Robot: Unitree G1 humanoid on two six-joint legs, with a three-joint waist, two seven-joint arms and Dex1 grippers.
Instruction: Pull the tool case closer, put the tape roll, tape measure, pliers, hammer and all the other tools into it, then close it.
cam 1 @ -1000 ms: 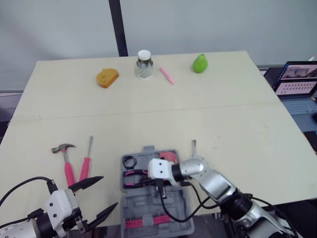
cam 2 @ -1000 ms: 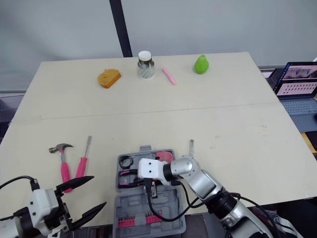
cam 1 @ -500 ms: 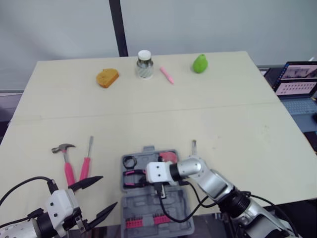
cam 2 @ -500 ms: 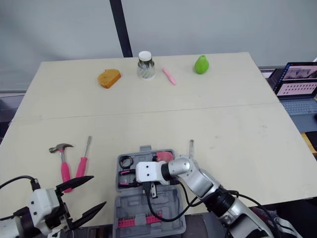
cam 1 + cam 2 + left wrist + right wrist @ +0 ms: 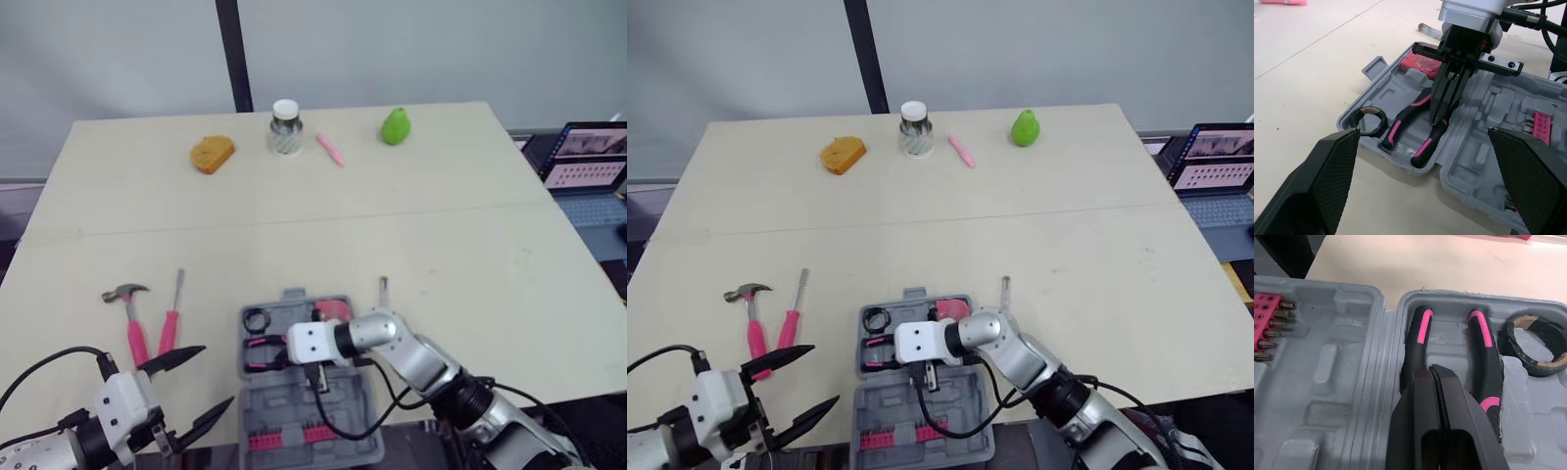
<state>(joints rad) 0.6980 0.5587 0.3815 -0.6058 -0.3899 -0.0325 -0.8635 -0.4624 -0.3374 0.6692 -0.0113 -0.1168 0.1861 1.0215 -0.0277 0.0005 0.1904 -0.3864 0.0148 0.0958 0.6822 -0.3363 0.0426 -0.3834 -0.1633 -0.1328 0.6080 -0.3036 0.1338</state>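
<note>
Got the case [image 5: 284, 406] lying open at 6 o'clock on the table, with the tape roll [image 5: 257, 319], pliers [image 5: 1483, 357] and tape measure [image 5: 335, 309] already inside. Has the right gripper [image 5: 1433, 372] clenched tight on nothing, tips down between the pliers' handles, and the left gripper [image 5: 216, 376] spread wide and empty at 8 o'clock from the case. Still to do, it seems: pick up the hammer [image 5: 130, 313] and screwdriver [image 5: 171, 318] at 9 o'clock from the case, plus the small metal tool [image 5: 383, 287] at 1 o'clock, then shut the lid.
</note>
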